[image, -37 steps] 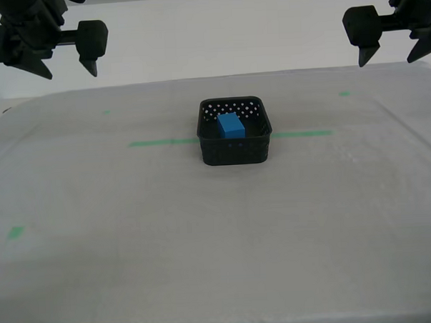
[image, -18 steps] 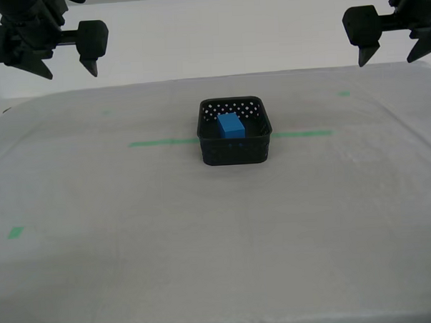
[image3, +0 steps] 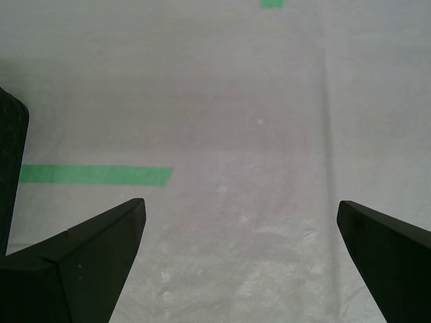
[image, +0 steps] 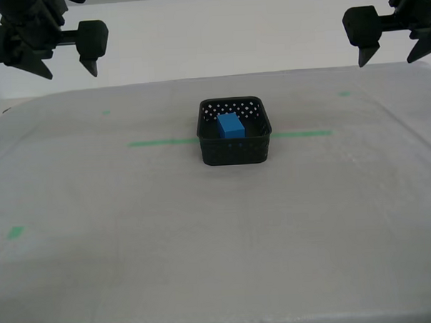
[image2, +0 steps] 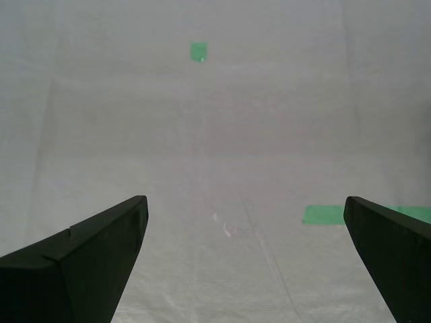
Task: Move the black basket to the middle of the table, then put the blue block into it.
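The black basket (image: 236, 152) stands in the middle of the table (image: 205, 240), on the green tape line (image: 157, 142). The blue block (image: 230, 125) lies inside it. My first gripper (image: 391, 54) hangs open and empty high at the exterior view's right, far from the basket. Its wrist view shows open fingers (image3: 240, 205) over bare sheet, with a black edge of the basket (image3: 10, 155) at the border. My second gripper (image: 67, 68) hangs open and empty high at the exterior view's left. Its wrist view (image2: 246, 199) shows only sheet and tape.
Small green patches mark the sheet at the near left (image: 16, 232) and far right (image: 345, 93). A tape end (image3: 101, 175) and a patch (image2: 197, 52) show in the wrist views. The white sheet is wrinkled.
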Controlling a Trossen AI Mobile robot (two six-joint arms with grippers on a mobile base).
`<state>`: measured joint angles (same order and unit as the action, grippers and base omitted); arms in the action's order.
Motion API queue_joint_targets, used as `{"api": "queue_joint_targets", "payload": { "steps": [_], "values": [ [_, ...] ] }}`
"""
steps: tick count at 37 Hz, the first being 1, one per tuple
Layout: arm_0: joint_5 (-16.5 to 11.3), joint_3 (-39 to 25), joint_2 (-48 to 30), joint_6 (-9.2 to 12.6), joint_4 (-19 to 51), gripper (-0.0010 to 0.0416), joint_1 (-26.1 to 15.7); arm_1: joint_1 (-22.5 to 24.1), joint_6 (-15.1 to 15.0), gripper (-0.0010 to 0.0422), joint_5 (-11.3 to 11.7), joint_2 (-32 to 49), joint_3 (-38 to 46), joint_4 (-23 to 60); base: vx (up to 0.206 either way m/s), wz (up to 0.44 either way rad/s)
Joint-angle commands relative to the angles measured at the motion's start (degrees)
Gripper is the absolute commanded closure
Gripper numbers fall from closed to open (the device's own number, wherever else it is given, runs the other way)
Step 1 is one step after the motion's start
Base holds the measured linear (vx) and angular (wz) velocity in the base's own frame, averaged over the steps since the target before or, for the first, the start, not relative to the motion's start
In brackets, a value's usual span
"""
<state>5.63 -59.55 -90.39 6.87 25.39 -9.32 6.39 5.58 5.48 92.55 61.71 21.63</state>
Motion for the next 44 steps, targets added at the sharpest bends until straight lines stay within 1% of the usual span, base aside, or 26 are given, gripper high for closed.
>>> {"api": "queue_joint_targets", "payload": {
  "steps": [1, 44],
  "values": [
    [0.1, 0.0, 0.0, 0.0, -0.1, 0.0007, 0.0, 0.0, 0.0, 0.0012, -0.1, 0.0, 0.0, -0.1, 0.000, 0.000],
    [0.1, 0.0, 0.0, 0.0, -0.1, 0.0007, 0.0, 0.0, 0.0, 0.0012, -0.1, 0.0, 0.0, -0.2, 0.000, 0.000]
  ]
}}
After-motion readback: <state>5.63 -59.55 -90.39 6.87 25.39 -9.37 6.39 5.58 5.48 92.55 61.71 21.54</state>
